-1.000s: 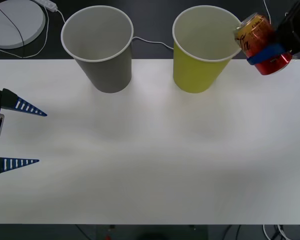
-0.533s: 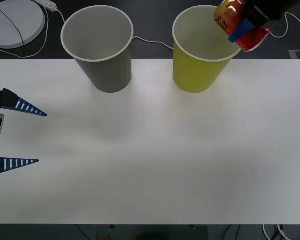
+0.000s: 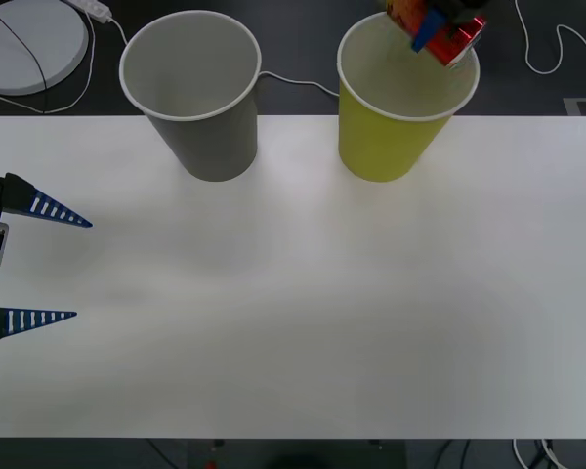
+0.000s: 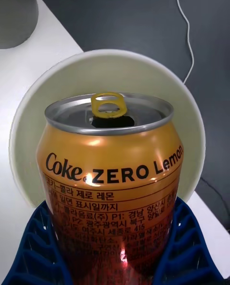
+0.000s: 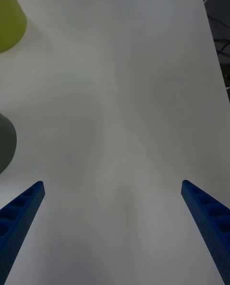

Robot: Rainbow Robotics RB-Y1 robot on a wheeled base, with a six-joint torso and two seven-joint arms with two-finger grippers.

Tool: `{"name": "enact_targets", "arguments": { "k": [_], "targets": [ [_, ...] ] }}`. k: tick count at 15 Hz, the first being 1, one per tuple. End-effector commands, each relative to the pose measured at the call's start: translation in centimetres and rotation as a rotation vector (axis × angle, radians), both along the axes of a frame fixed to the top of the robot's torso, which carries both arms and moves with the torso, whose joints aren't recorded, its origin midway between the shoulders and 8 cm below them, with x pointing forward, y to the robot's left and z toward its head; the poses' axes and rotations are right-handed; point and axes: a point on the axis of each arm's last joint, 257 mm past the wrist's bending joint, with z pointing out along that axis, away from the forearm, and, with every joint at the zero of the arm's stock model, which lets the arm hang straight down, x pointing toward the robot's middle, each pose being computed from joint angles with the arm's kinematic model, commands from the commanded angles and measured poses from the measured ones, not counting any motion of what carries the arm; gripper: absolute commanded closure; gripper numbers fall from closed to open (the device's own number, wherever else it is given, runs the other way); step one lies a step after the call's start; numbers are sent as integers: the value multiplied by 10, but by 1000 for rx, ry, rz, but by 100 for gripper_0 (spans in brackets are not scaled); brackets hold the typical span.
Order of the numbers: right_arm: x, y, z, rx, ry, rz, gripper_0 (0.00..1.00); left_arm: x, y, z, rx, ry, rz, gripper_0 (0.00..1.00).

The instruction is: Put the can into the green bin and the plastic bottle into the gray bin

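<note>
Leftward now, right hand (image 3: pixel 438 27) clamps the glossy can (image 3: pixel 447 37) above the tapered green bin (image 3: pixel 391 137); left hand (image 3: pixel 39 264) gapes.

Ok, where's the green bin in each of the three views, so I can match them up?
Front view: the green bin stands at the table's far edge, right of the gray bin; the right end effector holds the can over its mouth.
Right wrist view: its white rim rings the can from behind.
Left wrist view: a yellow-green wall at the picture's edge.
Shared landmark: the gray bin.
</note>
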Motion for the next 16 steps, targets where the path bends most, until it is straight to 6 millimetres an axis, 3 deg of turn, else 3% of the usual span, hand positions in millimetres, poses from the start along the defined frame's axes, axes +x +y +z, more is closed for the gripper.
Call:
{"name": "enact_targets", "arguments": {
  "k": [1,4,5,6,7,12,16],
  "targets": [
    [8,9,5,-4,-14,2,100,0,0,0,0,0,0,0],
    [8,8,5,-23,-15,38,100,0,0,0,0,0,0,0],
    [7,7,6,-31,-17,50,81,0,0,0,0,0,0,0],
    [7,6,7,-37,-18,63,36,0,0,0,0,0,0,0],
    [8,5,9,-38,-25,70,0,0,0,0,0,0,0,0],
    [-3,-9,19,4,-9,77,0,0,0,0,0,0,0,0],
    [-35,-28,27,72,3,140,0,0,0,0,0,0,0,0]
  ]
}}
